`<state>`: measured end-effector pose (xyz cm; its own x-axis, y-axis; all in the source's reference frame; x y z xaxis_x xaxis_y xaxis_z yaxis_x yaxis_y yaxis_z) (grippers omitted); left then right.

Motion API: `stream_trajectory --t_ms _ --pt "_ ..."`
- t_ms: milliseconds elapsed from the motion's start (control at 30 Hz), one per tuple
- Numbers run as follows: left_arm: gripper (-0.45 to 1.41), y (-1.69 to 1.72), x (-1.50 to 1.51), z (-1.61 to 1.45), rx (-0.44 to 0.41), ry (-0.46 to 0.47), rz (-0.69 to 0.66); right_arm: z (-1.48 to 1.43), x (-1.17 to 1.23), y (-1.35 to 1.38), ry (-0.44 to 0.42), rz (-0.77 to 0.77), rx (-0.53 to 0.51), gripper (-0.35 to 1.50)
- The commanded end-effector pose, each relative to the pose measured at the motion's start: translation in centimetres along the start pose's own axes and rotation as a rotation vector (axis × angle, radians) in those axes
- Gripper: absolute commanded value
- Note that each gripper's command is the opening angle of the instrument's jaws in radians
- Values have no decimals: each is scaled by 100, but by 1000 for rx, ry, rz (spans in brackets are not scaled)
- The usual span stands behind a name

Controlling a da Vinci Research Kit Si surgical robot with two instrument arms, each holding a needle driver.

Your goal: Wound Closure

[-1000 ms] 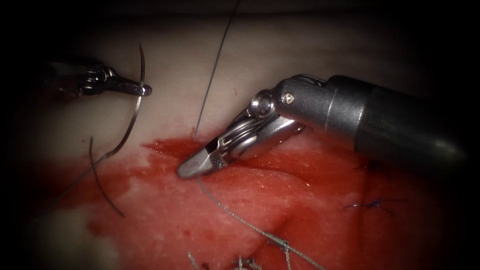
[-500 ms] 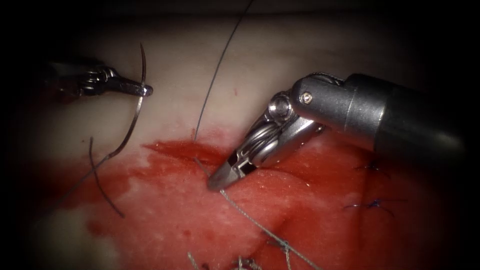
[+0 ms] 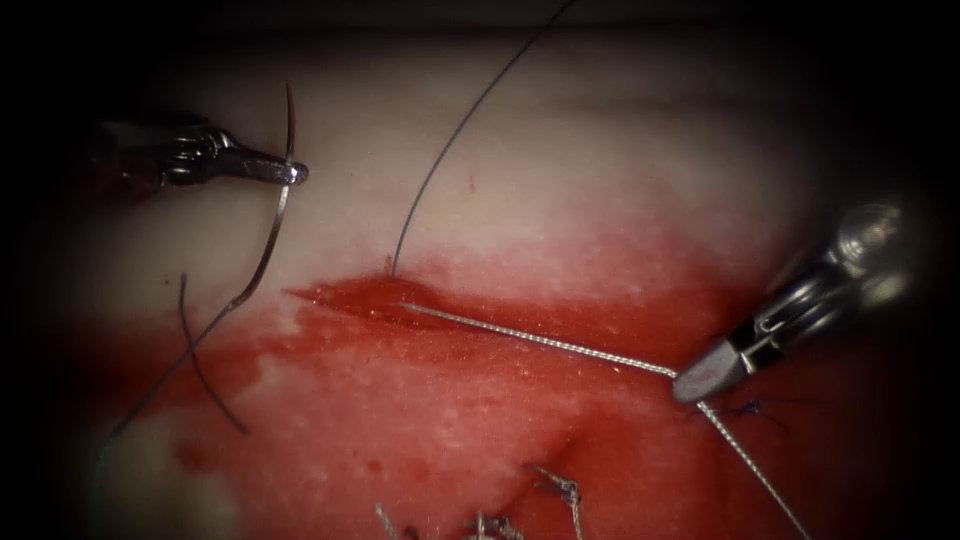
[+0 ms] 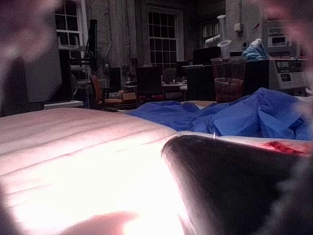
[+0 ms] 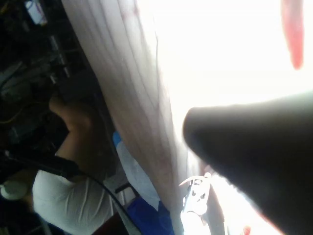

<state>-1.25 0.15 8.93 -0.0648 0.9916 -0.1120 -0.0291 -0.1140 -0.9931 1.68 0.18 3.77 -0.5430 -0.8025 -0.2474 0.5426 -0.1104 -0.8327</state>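
The left hand (image 3: 290, 173) gripped the needle (image 3: 272, 225) mid-curve, standing upright off the tissue (image 3: 560, 190), while the right hand (image 3: 695, 383) clenched the thread (image 3: 540, 340) stretched rightward from the cut (image 3: 360, 295).

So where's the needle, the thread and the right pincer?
needle (image 3: 283, 190): endoscope view, its middle, just below the left pincer's (image 3: 292, 174) grip.
thread (image 3: 540, 340): endoscope view, taut stretch.
right pincer (image 3: 692, 386): endoscope view, its tip.

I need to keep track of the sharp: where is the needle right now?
In the endoscope view the needle is on the left, above the cut's left end and clear of the tissue, held mid-curve in the left hand.
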Motion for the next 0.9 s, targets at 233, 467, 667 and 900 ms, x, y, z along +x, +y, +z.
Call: stream_trajectory --t_ms 233,467,667,900 --pt "-45 3 19 -4 31 29 10 -104 66 -76 -107 149 138 -35" --pt "-45 0 21 -6 54 44 11 -188 122 -149 -172 335 450 -35" --pt "-45 -1 21 -6 64 48 12 -221 149 -176 -212 432 626 -35" --pt "-45 -4 22 -8 80 59 13 -231 147 -175 -265 307 659 -11"
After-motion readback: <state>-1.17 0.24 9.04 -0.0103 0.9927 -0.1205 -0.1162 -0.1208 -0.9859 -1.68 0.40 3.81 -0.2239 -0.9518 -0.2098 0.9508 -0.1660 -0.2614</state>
